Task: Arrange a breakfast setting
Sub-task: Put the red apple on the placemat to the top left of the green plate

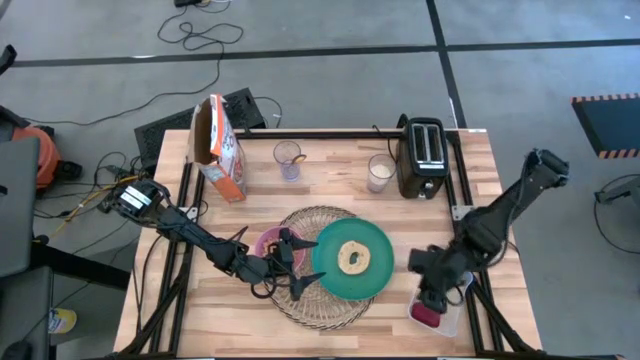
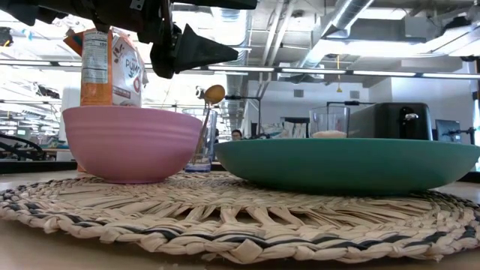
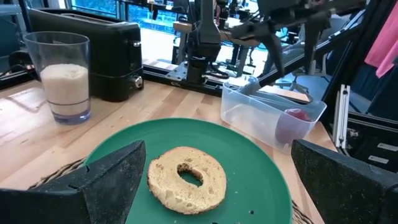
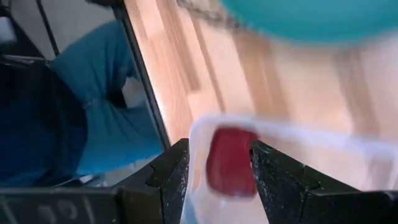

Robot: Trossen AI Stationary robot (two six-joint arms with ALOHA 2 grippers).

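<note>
The round woven mat lies mid-table. On it stand the pink bowl and the teal plate, with the bread ring lying flat on the plate. My left gripper hovers open above the mat between bowl and plate, pointing at the bread ring. The dark-red fruit lies in the clear tub at the table's right near corner. My right gripper hangs open above the tub, with the fruit showing below the gap between its fingers. The gold spoon stands in a glass.
A cereal box stands at the far left. A black toaster and a glass of milk stand at the far right. Bare wood shows along the near edge and between the mat and the tub.
</note>
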